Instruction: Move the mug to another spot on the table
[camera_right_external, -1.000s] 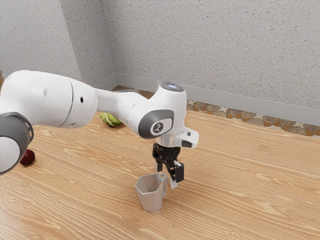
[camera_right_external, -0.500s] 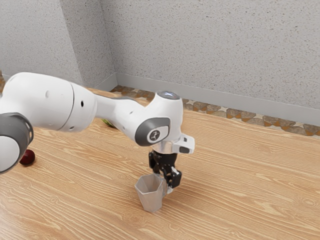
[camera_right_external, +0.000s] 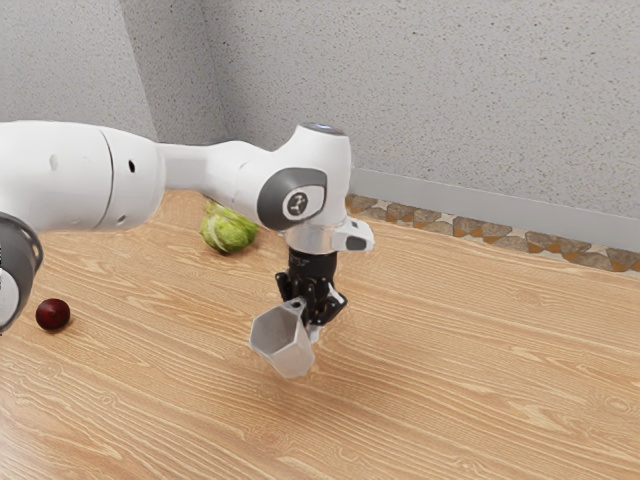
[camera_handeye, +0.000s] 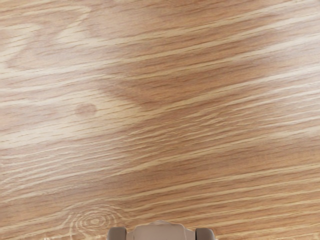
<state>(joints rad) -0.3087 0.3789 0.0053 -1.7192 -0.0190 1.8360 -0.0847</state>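
- Mug (camera_right_external: 280, 345): grey and faceted, hanging tilted from the claw (camera_right_external: 303, 312), mouth turned toward the exterior view's upper left. In the wrist view its rim (camera_handeye: 160, 231) sits just under the hand.
- Claw: black fingers clamped on the mug's handle, at the side facing the exterior view's right.
- Surface (camera_right_external: 480, 340): light wood grain; the mug's base is clear of it.
- Green lettuce (camera_right_external: 228, 228): behind the arm, well apart from the mug.
- Dark red fruit (camera_right_external: 52, 314): near the exterior view's left edge.

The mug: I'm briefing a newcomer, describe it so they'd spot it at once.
On the wooden table, follow the white arm down to its black end effector. The mug hangs tilted from it: grey and faceted, unlike the green lettuce and the small red fruit.
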